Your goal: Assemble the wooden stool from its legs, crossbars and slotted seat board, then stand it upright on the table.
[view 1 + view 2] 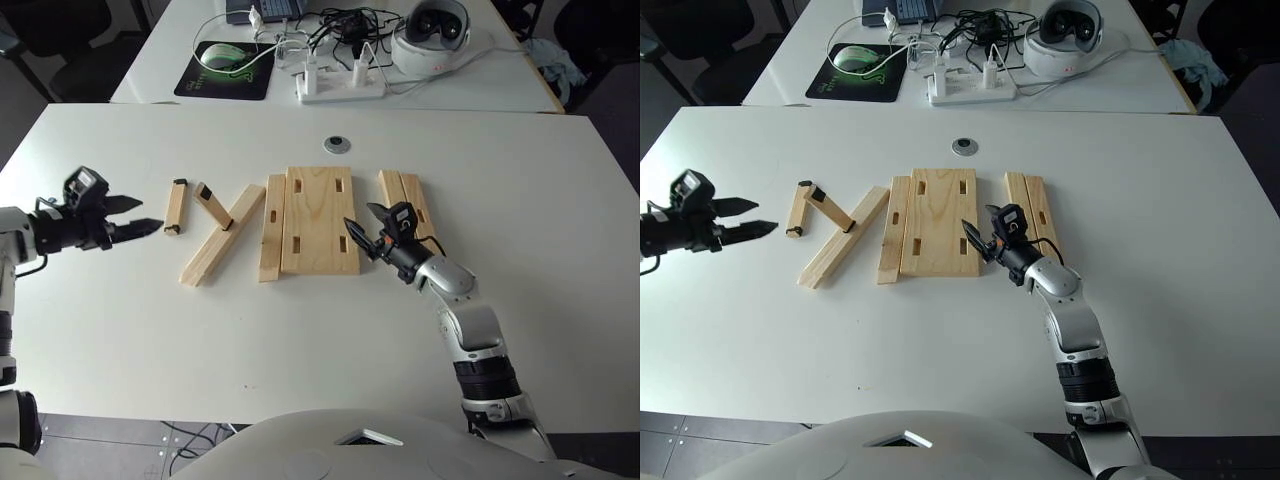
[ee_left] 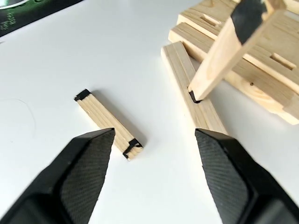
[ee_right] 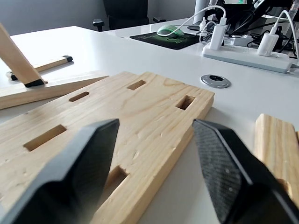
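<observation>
The slotted seat board [image 1: 320,220] lies flat mid-table, with a long slotted piece [image 1: 272,228] against its left side and two legs [image 1: 405,198] to its right. Left of these, another leg [image 1: 222,235] lies diagonally; one short crossbar [image 1: 212,205] stands on end on that leg, and a second short crossbar [image 1: 176,206] lies flat. My left gripper [image 1: 148,213] is open, just left of the flat crossbar [image 2: 108,124] and low over the table. My right gripper [image 1: 358,226] is open at the board's right edge [image 3: 140,116], holding nothing.
A round cable grommet [image 1: 338,145] sits in the table behind the board. The table behind carries a power strip [image 1: 340,85], cables, a mouse pad [image 1: 225,70] and a white headset [image 1: 432,35]. Bare tabletop stretches in front of the parts.
</observation>
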`<state>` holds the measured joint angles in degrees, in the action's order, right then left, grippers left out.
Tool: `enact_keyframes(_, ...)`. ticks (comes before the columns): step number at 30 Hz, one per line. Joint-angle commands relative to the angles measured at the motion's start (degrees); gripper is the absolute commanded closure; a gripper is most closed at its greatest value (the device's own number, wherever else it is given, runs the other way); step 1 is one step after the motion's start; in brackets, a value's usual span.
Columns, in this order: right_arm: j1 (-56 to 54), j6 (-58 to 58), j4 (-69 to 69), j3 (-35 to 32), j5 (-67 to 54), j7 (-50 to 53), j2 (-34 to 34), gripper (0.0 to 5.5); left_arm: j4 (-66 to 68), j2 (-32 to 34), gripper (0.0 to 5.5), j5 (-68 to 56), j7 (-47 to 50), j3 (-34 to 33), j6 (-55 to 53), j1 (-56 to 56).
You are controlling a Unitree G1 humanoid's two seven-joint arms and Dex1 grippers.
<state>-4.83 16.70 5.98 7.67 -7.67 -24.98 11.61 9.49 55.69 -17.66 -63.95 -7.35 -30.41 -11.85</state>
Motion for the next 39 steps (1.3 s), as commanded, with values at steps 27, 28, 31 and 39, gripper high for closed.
enact_keyframes(27,-3.1,1.0,-0.6,2.1,-0.3,-2.3,0.4,2.58,-17.7,-13.6,1.82,-1.0,21.1,7.8,-16.7,4.8)
enact_keyframes(28,-3.1,1.1,-0.5,2.1,-0.3,-2.3,0.4,2.58,-17.7,-14.1,1.82,-0.5,22.0,8.4,-17.3,4.7)
enact_keyframes(31,-3.4,1.3,-0.5,2.2,-0.3,-2.4,0.4,2.58,-16.9,-15.2,1.82,1.4,25.0,9.6,-17.8,4.7)
enact_keyframes(39,-2.9,0.9,-1.1,2.2,-0.2,-2.8,0.6,2.58,-19.0,-16.5,1.82,-0.3,27.1,7.3,-18.9,3.7)
